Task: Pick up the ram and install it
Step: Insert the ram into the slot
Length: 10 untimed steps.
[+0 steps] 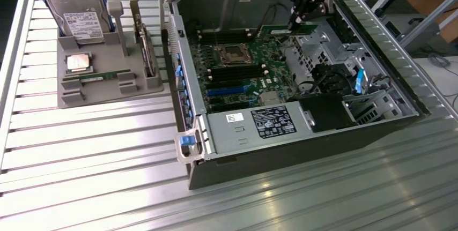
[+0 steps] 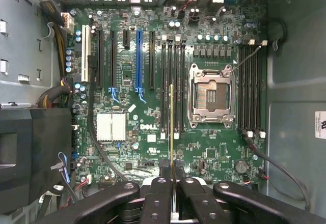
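Ram (image 2: 172, 127) shows edge-on in the wrist view, clamped between the nearly closed fingers of the gripper (image 2: 172, 169). It hangs over the slots (image 2: 177, 71) beside the socket (image 2: 211, 92). Slots count four on each side of the socket. Contact with a slot cannot be told. The exterior view shows the arm reaching steeply down into the open case (image 1: 214, 150). A second stick (image 1: 100, 75) lies in the grey tray (image 1: 107, 94) at that view's left, well apart.
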### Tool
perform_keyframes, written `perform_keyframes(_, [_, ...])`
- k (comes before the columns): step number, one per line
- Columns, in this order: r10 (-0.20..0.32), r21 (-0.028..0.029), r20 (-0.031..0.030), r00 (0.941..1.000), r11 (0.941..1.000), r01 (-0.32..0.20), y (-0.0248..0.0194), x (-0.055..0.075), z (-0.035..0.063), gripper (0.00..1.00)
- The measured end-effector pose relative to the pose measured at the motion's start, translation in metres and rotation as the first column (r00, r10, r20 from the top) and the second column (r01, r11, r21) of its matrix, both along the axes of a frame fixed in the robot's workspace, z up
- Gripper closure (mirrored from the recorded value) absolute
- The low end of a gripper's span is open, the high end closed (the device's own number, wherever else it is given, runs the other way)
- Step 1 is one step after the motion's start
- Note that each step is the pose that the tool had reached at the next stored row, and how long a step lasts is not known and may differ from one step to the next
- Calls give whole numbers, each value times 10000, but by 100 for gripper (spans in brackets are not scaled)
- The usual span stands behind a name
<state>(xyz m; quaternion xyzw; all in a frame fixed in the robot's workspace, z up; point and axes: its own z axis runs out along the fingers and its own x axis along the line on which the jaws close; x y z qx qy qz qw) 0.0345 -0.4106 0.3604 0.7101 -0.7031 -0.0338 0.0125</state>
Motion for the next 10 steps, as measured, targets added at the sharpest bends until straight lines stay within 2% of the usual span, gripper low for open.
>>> perform_keyframes(10, [1, 1, 0, 10000, 10000, -1, -5, 0, -39, 87])
